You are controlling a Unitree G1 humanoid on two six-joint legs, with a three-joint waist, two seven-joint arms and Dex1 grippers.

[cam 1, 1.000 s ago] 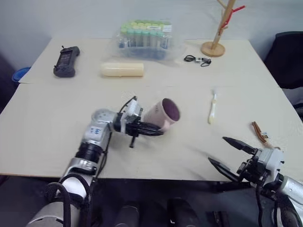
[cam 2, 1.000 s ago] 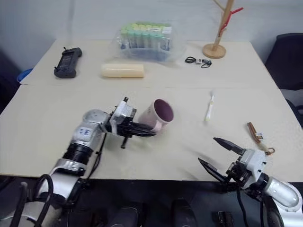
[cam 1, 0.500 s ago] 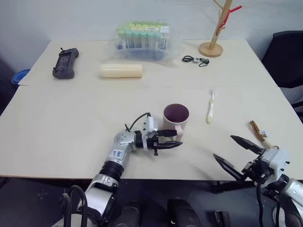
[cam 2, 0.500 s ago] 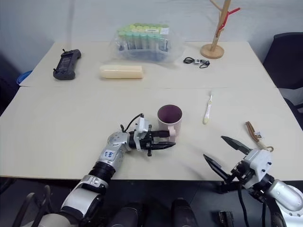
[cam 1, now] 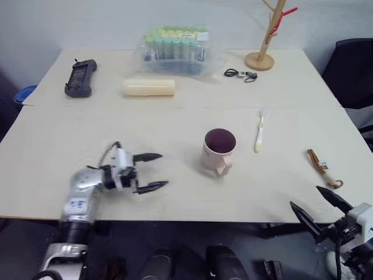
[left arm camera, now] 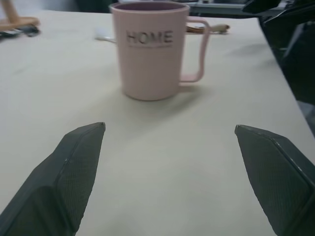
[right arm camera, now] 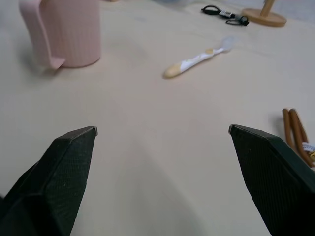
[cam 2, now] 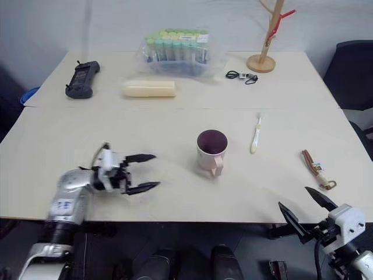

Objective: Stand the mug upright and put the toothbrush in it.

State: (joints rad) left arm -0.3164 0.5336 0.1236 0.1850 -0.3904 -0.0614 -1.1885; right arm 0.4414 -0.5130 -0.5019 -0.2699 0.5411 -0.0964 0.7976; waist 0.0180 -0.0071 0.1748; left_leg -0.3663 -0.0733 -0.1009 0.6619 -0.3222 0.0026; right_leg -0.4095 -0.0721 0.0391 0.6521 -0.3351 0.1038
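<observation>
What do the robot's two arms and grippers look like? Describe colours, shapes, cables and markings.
The left gripper has two black, pointed, textured fingers on a white wrist block, with a looping black cable and a silver forearm bearing a small blue marking. The right gripper has matching black fingers on a white block.

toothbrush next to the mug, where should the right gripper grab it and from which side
Probably the thicker yellowish handle end of the toothbrush, from above, fingers across its width. It lies flat on the table, handle end nearest the open right gripper, apart from the upright mug.

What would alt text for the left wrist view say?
A pale pink mug lettered HOME stands upright on a beige table, its handle to one side. The left gripper is open in front of it, touching nothing.
</observation>
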